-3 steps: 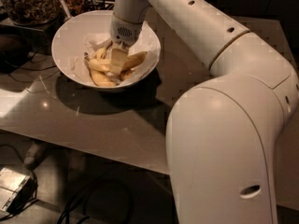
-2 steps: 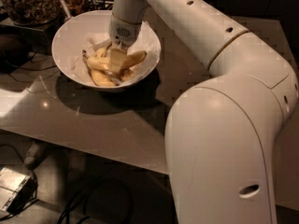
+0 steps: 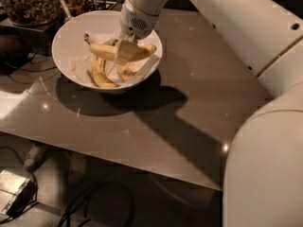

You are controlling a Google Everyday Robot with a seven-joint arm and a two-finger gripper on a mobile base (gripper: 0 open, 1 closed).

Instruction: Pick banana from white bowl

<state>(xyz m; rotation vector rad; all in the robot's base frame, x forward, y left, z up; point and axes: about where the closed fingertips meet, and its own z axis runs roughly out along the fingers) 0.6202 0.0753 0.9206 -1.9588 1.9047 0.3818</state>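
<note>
The white bowl (image 3: pixel 64 37) with crumpled paper lining stands at the back left of the brown table. My gripper (image 3: pixel 124 52) reaches down over the bowl from the arm above and is shut on the middle of the banana (image 3: pixel 105 51). The long yellow banana hangs level, just above the bowl's inside, with its dark stem pointing left and its tip toward the right rim. Two shorter curved bananas (image 3: pixel 100 74) lie in the bowl beneath it.
A dark glass jar of nuts (image 3: pixel 26 1) stands behind the bowl at the top left. My white arm and body (image 3: pixel 265 126) fill the right side. The table's front edge (image 3: pixel 118 155) runs diagonally; cables and a grey box (image 3: pixel 14 190) lie on the floor below.
The gripper has risen with the long banana in it; the banana now hangs clear of the shorter ones left in the bowl.
</note>
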